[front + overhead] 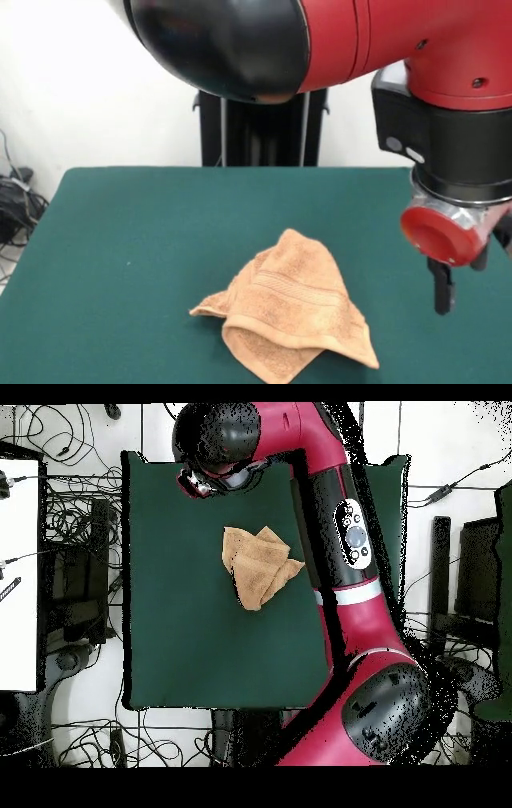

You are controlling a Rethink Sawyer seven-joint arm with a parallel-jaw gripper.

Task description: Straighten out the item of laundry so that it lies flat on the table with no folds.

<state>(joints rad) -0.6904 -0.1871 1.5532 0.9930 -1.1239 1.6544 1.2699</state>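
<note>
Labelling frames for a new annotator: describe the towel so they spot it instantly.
Find the dark green table that fills the front view. Near its front edge, slightly right of centre, lies the towel, left of the gripper. It is the only orange-tan thing on the cloth, crumpled into a folded, pointed heap.

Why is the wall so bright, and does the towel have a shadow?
Front view: the wall behind glows washed-out white; the towel casts only a faint shadow on the table. Overhead view: the towel shows almost no shadow, and the floor looks bright white.
</note>
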